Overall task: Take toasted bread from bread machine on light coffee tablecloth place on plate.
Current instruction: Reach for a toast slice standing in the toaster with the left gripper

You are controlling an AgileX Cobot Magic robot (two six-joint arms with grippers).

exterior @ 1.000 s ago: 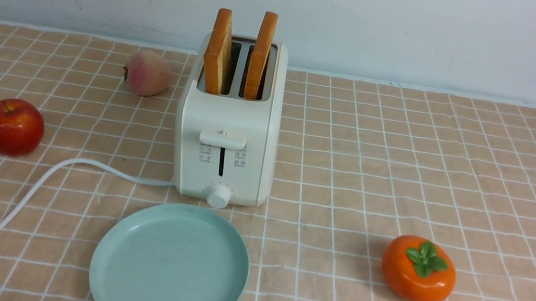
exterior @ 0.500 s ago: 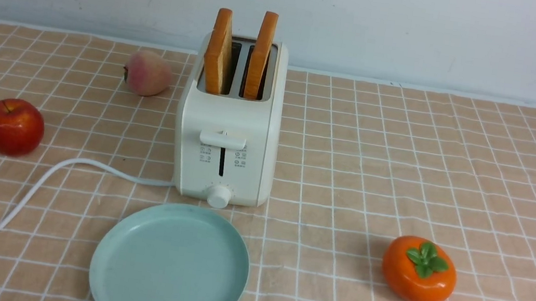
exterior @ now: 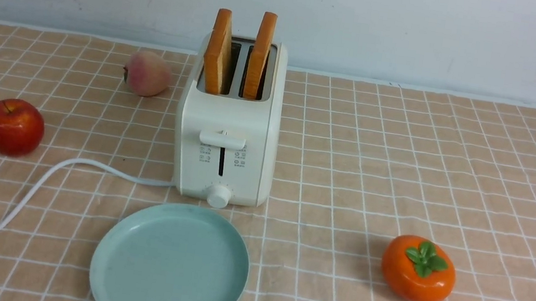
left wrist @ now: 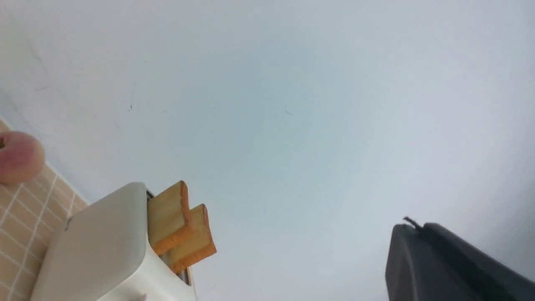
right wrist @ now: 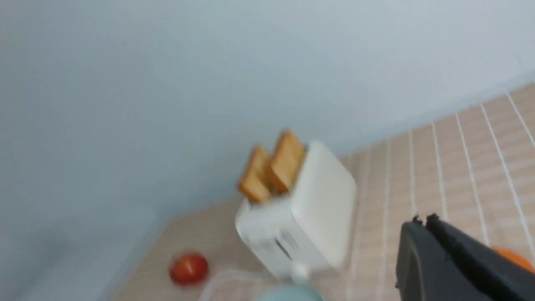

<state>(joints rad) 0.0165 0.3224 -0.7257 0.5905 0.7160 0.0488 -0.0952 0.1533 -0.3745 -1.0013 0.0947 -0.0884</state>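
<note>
The cream-white bread machine stands on the light coffee tablecloth at centre. Two slices of toasted bread stand upright in its slots, the left slice and the right slice. The pale teal plate lies empty just in front of it. Neither gripper shows in the front view. My left gripper is shut and empty, apart from the toaster and toast. My right gripper is shut and empty, apart from the toaster.
A red apple and a peach lie left of the toaster. An orange persimmon lies at front right. The white cord curves from the toaster to the front left edge. A pale wall stands behind.
A dark part of the left arm showed at the front view's bottom left corner half a second ago and is out of that view now. Nothing on the table has moved.
</note>
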